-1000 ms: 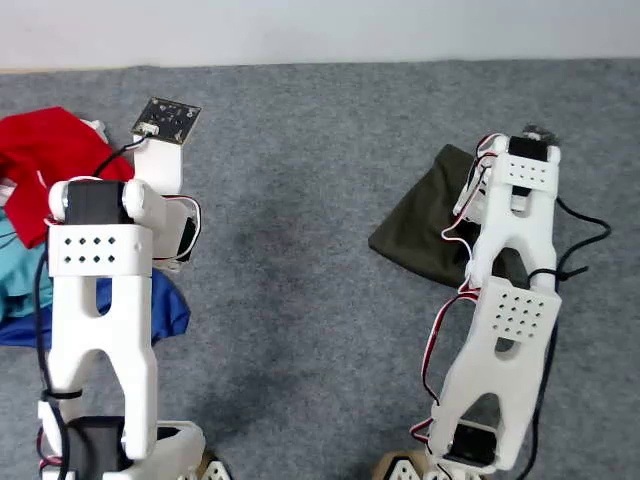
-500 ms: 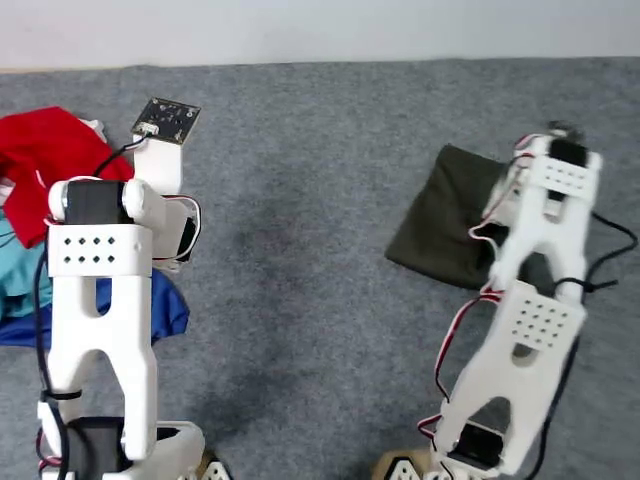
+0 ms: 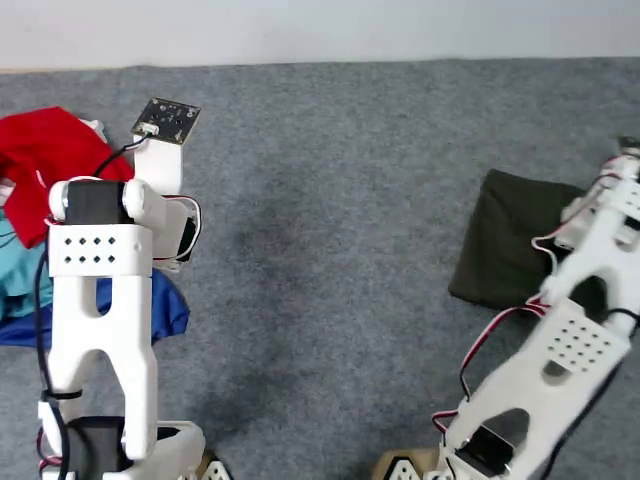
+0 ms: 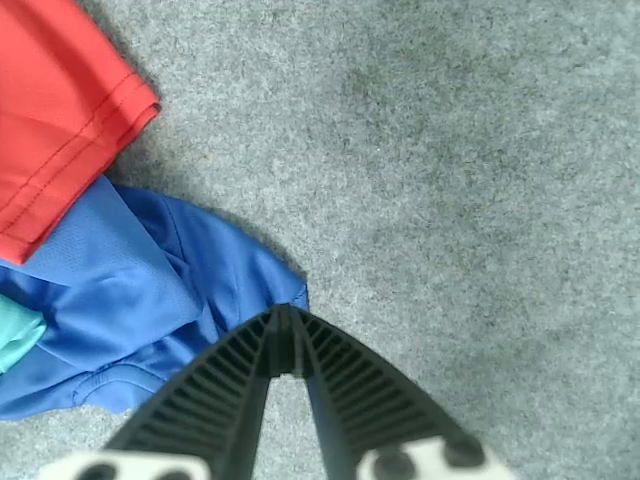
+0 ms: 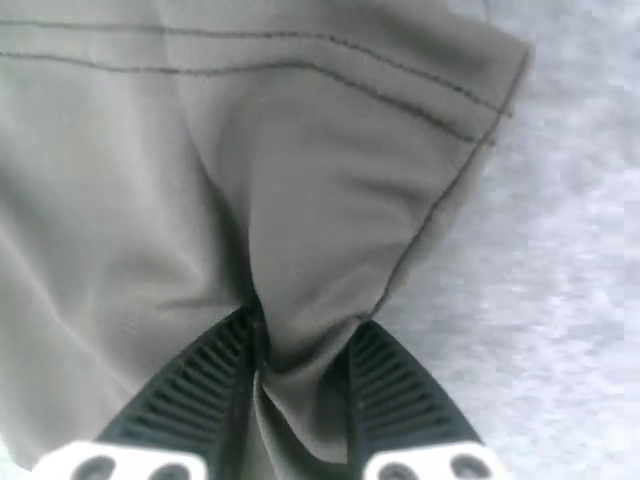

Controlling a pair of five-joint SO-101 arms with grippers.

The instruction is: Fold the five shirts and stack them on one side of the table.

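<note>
A folded olive shirt [image 3: 510, 240] lies at the table's right side, partly under the right arm. My right gripper [image 5: 300, 335] is shut on the olive shirt [image 5: 230, 170], cloth bunched between its fingers. At the left edge lies a pile: a red shirt [image 3: 45, 155], a teal shirt [image 3: 18, 280] and a blue shirt [image 3: 165, 310]. My left gripper [image 4: 288, 335] is shut with nothing in it, its tips just above the edge of the blue shirt [image 4: 120, 300], with the red shirt [image 4: 55, 110] beside.
The grey carpeted table [image 3: 330, 200] stretches between the two arms. A white wall strip [image 3: 320, 30] borders the far edge. The left arm's body [image 3: 100, 300] covers part of the shirt pile.
The right arm has swung to the right, dragging the olive shirt with it toward the table's right edge. The left arm has stayed still.
</note>
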